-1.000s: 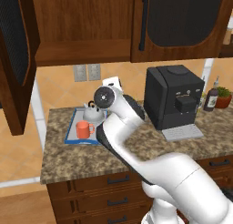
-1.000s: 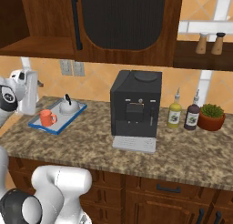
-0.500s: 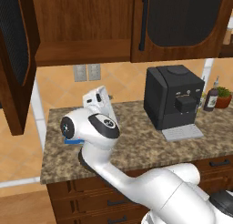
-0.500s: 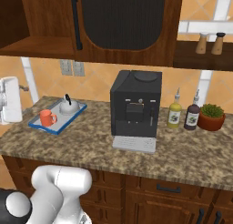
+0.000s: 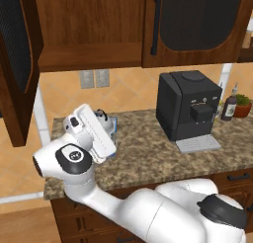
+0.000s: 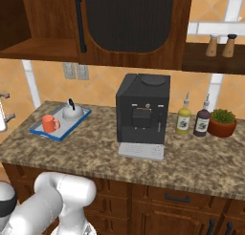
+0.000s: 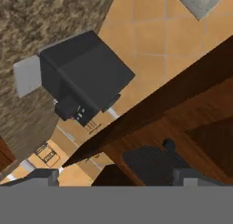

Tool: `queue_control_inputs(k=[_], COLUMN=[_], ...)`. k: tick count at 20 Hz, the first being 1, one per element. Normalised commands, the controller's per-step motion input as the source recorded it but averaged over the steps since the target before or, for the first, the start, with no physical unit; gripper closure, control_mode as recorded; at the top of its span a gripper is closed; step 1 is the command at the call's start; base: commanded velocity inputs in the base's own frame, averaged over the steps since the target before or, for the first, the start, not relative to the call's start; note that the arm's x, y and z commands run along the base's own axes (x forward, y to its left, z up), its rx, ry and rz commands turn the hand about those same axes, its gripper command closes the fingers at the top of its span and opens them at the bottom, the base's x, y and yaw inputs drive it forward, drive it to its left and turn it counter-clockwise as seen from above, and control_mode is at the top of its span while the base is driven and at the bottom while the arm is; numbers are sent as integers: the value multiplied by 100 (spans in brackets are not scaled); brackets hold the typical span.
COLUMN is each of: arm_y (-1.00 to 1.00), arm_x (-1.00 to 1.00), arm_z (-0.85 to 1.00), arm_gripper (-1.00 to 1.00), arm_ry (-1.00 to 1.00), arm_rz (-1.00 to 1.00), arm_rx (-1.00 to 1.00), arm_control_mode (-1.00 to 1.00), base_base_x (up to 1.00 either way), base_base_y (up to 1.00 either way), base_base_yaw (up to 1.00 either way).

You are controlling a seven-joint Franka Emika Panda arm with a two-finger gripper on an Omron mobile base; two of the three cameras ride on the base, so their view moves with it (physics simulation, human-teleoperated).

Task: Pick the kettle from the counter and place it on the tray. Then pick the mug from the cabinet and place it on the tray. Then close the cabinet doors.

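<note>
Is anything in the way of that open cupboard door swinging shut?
Nothing I can see. The open door sticks out on the left, and no object stands on the cupboard shelf. The mug and kettle sit lower down on the tray.

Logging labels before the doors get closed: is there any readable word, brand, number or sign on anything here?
None can be read.
Coffee machine: small front marks, too blurred to read.
Two bottles: labels too small to read.
Mug, kettle: no text seen.
</note>
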Motion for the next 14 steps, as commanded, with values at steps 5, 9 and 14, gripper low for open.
queue_control_inputs(k=[5, 9, 14], arm_y=[74, 75, 69], arm_x=[0, 0, 4], arm_z=[-8, 0, -1], arm_gripper=[-100, -100, -100], arm_ry=[16, 24, 28], arm_rz=[-23, -21, -16], arm_rx=[-44, -41, -41], arm_control_mode=[-100, -100, -100], base_base_x=[0, 0, 0], base_base_y=[0, 0, 0], base_base_yaw=[0, 0, 0])
